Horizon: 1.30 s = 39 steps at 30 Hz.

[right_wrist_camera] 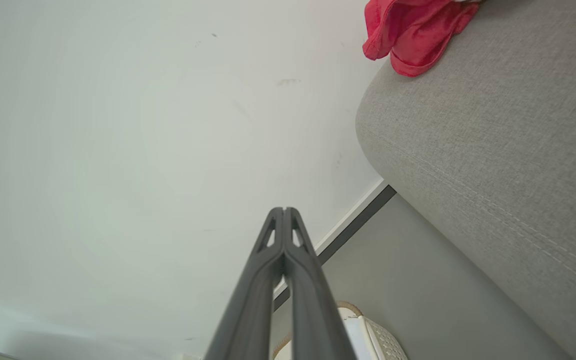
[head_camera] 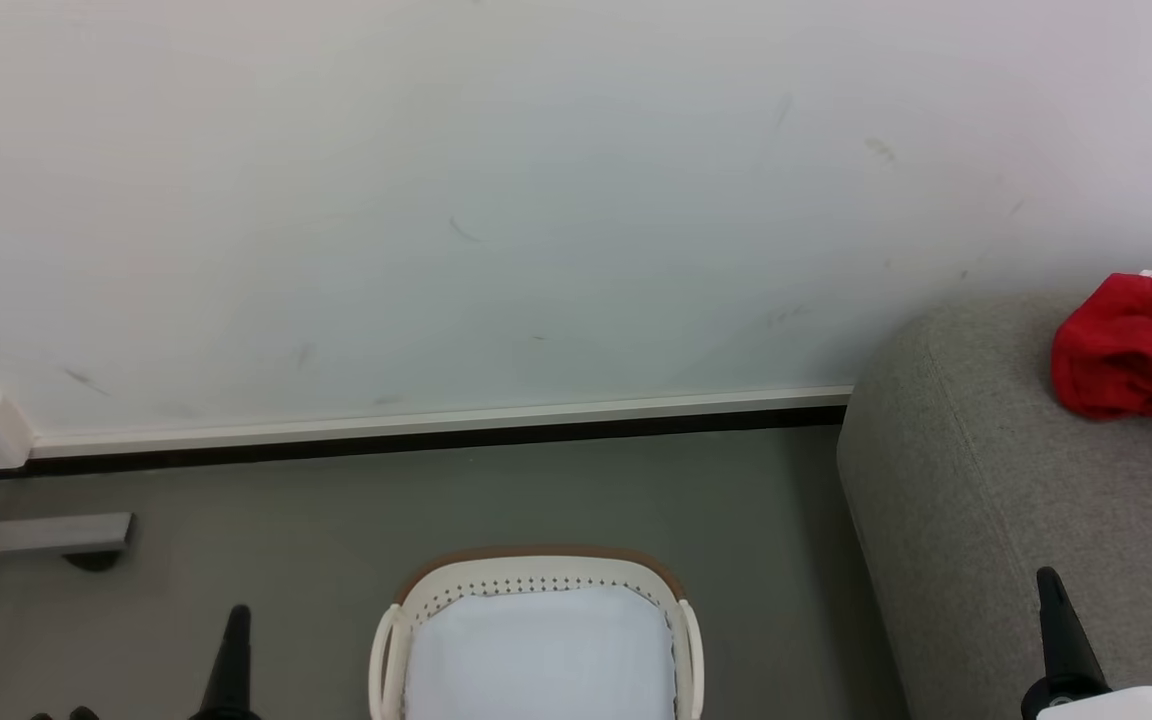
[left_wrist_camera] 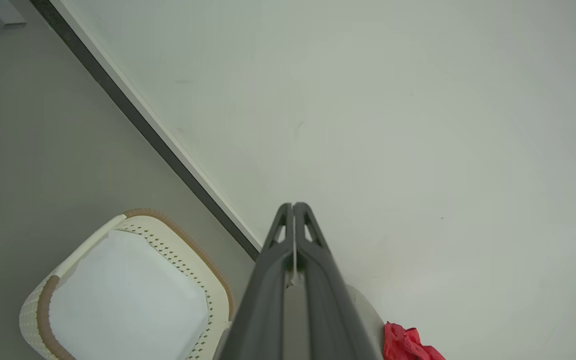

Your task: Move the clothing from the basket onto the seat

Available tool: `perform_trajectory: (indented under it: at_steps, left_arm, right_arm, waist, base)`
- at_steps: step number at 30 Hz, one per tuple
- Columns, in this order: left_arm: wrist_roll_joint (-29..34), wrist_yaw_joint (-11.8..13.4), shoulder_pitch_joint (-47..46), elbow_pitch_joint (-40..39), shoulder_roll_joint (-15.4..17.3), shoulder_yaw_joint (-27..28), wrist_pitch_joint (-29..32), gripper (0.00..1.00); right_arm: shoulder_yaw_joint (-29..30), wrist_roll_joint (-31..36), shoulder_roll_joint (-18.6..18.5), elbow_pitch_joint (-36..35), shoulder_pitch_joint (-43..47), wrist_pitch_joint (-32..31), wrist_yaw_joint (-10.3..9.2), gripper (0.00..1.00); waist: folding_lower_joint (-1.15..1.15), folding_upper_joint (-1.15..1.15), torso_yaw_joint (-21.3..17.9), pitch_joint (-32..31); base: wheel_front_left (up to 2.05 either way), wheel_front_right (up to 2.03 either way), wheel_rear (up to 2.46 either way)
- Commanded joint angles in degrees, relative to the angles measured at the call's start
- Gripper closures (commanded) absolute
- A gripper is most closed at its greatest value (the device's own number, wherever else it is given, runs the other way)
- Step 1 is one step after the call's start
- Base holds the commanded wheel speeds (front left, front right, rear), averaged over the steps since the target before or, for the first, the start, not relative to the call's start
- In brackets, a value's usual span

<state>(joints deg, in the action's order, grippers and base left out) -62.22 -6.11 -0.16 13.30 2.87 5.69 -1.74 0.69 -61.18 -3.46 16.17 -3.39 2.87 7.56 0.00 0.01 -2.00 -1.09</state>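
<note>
On the seat (head_camera: 986, 480), red clothing (head_camera: 1126, 350) heaped; basket (head_camera: 536, 568) bare to its white base. Looks done, nothing left to move. Left gripper (left_wrist_camera: 293, 206), right gripper (right_wrist_camera: 284, 210) pinched together, empty.

Head camera looks down at wall (head_camera: 536, 200), basket (head_camera: 536, 566) and sofa (head_camera: 986, 500); both tilted wrist cameras share that wall and basket.

The basket (head_camera: 539, 572) stands on the floor (head_camera: 336, 520), in front of the wall (head_camera: 436, 200). The sofa (head_camera: 976, 480) is to the right of the basket, a little apart from it. The clothes (head_camera: 1126, 350) lie on the sofa, at its back edge beside the wall.
</note>
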Motion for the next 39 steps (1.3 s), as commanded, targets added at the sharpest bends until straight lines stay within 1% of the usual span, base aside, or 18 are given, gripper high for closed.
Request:
perform_trajectory:
  at_steps: [1, 21, 39]
  left_arm:
    - [-1.5, -0.4, -1.3, -0.3, 0.3, 0.4, 0.3, 1.00]
    - [-12.1, -0.8, -3.2, 0.1, 0.2, 0.6, 3.3, 1.00]
    - [-20.5, -1.1, -4.7, 0.4, 0.2, 0.7, 5.7, 1.00]
  right_arm:
    - [0.5, -1.6, -0.4, -0.8, -1.2, -0.4, -0.07, 1.00]
    - [2.1, -13.0, -0.4, -1.4, -1.9, -3.5, -0.08, 1.00]
    - [3.4, -21.6, -0.3, -1.9, -2.6, -5.8, -0.10, 1.00]
  waist:
    - [0.00, -0.01, 0.0, 0.0]
    - [0.00, -0.01, 0.6, 0.4]
    - [0.00, -0.01, 1.2, 0.8]
  base:
    - [0.00, 0.00, 0.00]
    - [0.00, 0.00, 0.00]
    - [0.00, 0.00, 0.00]
